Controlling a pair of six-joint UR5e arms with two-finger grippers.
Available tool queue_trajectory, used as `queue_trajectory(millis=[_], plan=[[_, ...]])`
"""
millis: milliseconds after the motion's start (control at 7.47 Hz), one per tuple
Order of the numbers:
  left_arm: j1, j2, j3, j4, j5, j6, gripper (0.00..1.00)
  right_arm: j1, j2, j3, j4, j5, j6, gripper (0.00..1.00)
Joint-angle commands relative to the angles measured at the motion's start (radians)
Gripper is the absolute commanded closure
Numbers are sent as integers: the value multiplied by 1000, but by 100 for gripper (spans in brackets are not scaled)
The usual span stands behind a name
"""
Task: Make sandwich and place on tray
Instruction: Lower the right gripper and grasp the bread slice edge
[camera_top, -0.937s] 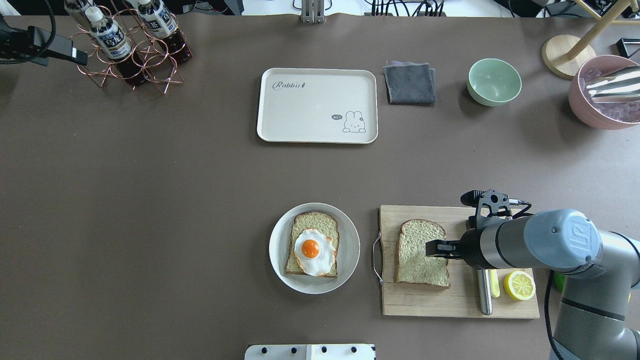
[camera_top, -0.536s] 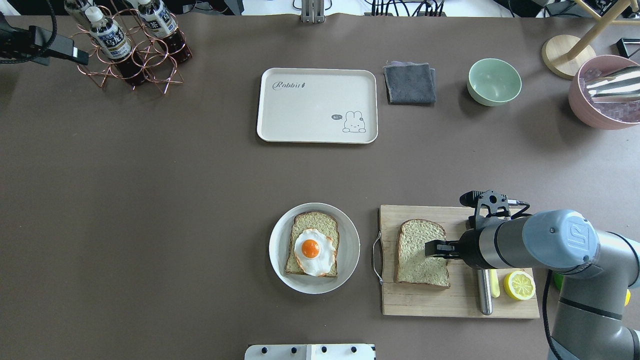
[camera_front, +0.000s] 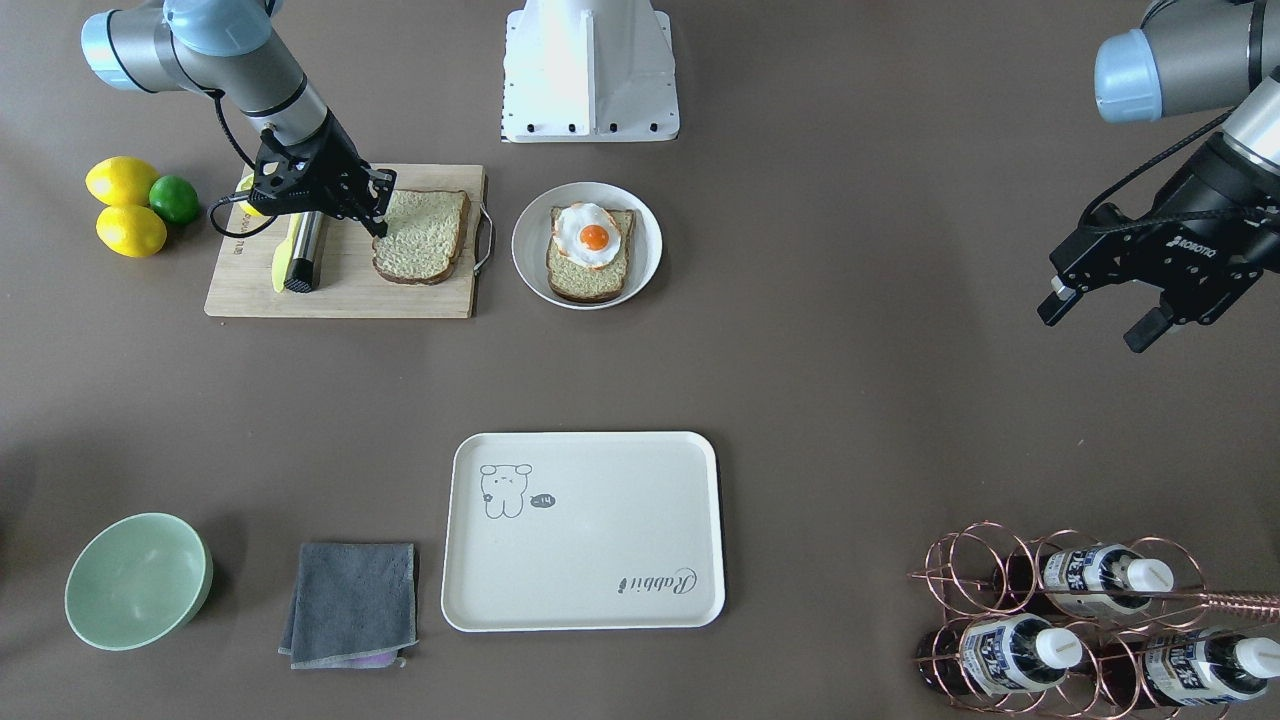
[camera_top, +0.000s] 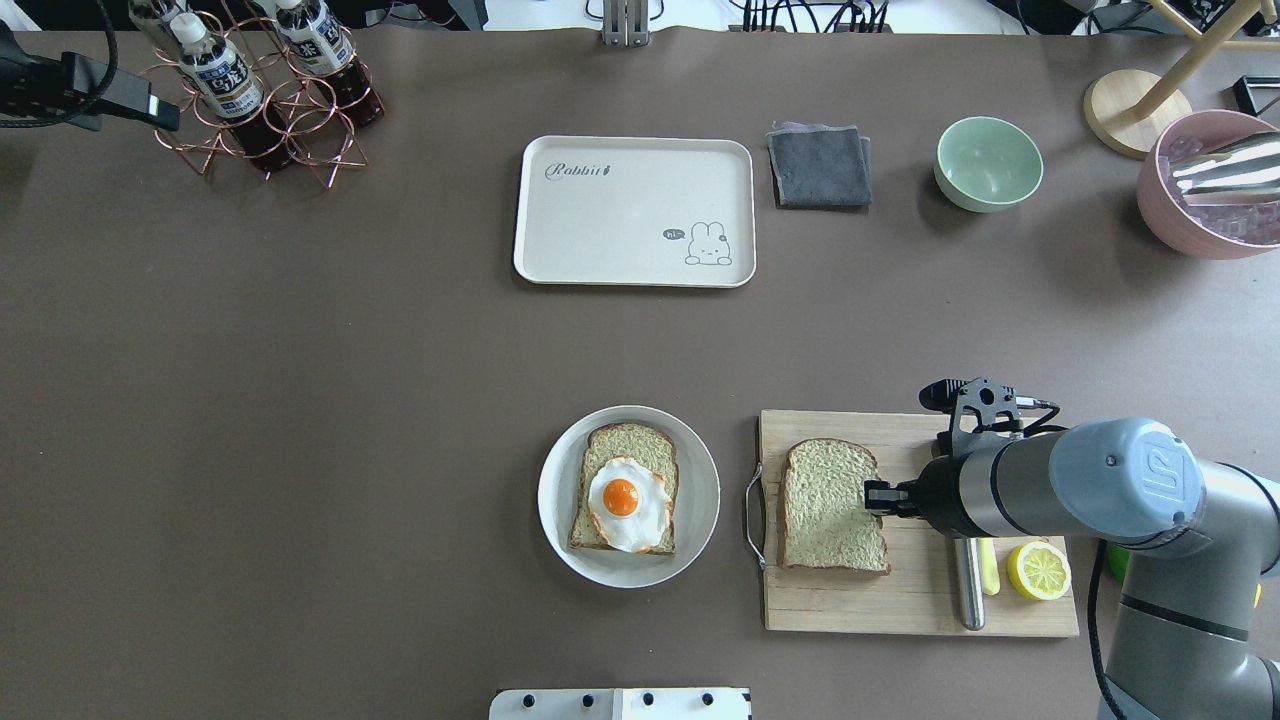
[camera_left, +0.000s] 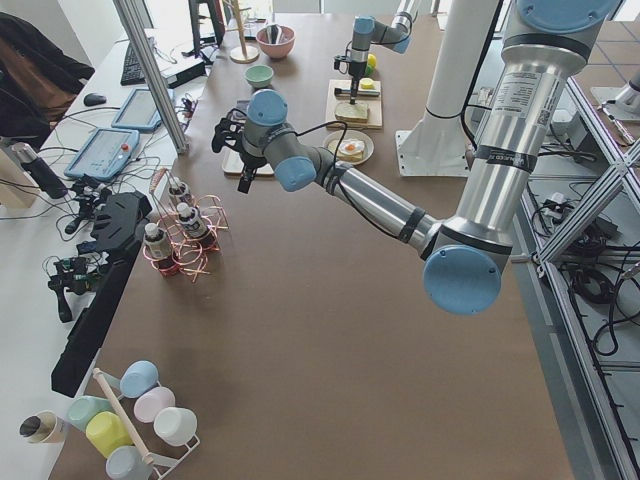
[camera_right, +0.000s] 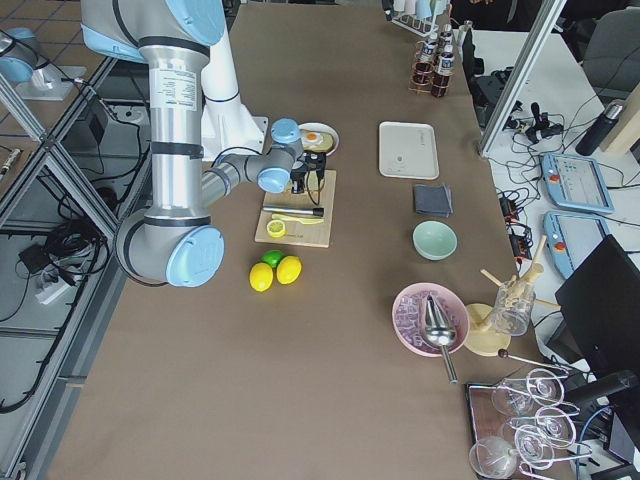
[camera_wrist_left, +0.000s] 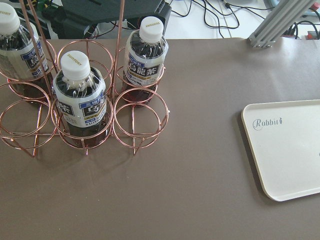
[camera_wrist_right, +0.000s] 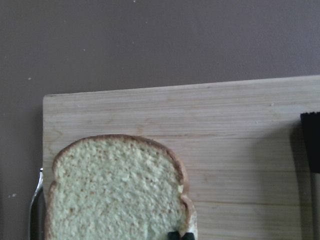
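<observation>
Bread slice (camera_top: 830, 505) is found displaced along the cutting board (camera_top: 900, 605) toward the plate (camera_top: 703, 470), with the fingers of the right gripper (camera_top: 870, 497) together at its crust; capping of the fried egg (camera_top: 625, 503) is judged under way.

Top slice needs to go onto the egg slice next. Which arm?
Right. Its tool sits at the edge of the bread slice on the cutting board, right beside the plate. The left tool hangs open far off, near the bottle rack.
</observation>
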Motion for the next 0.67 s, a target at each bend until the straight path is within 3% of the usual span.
queue_trajectory(millis=[0,268,536], plan=[[3,-10,11,0,0,3,2,3,6,22,0,6,0,100],[3,-24,25,0,0,3,2,63,21,72,11,82,0,100],[3,-32,31,0,-2,4,3,149,24,56,118,185,6,100]])
